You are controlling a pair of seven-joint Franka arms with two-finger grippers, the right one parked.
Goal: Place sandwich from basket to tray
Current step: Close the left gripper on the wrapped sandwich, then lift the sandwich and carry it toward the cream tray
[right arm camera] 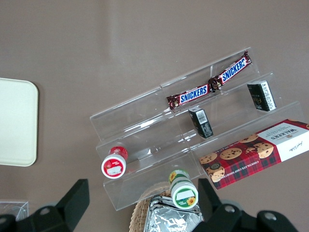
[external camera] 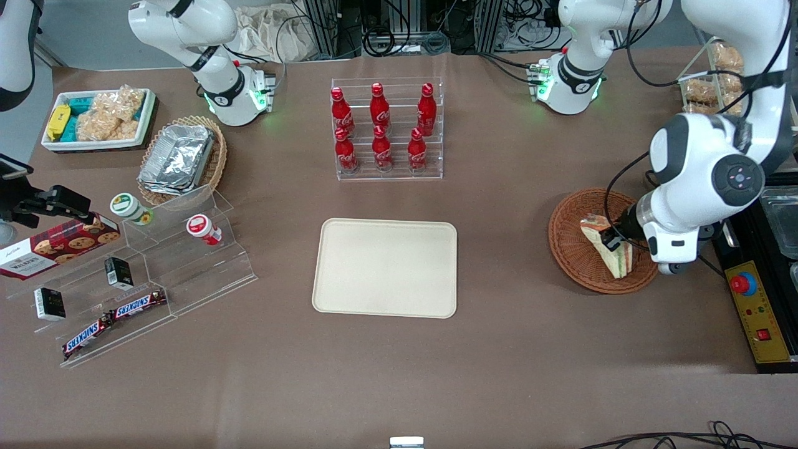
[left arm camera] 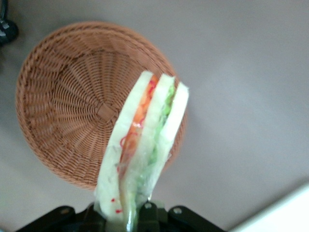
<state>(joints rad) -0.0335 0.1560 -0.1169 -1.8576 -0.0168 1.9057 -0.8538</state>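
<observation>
The sandwich (left arm camera: 145,145) is pinched at one end by the tool (left arm camera: 133,215), whose two fingers are closed on the wrapped wedge. It hangs over the round wicker basket (external camera: 570,240) rather than resting in it; in the wrist view the basket's woven floor shows bare beneath it, which suggests it is already lifted clear. The grip squeezes across the bread slices, so the orange and green filling layers run lengthwise away from the tool. That is probably why the wedge stays rigid instead of folding open. Its long axis extends straight out from the fingers, with the free end pointing away from the tool and staying over the basket.

In the front view the sandwich (external camera: 608,246) lies above the middle of the basket. The cream tray (external camera: 385,268) sits well apart, toward the parked arm's end and nearer the front camera than the rack of red cola bottles (external camera: 381,128).
</observation>
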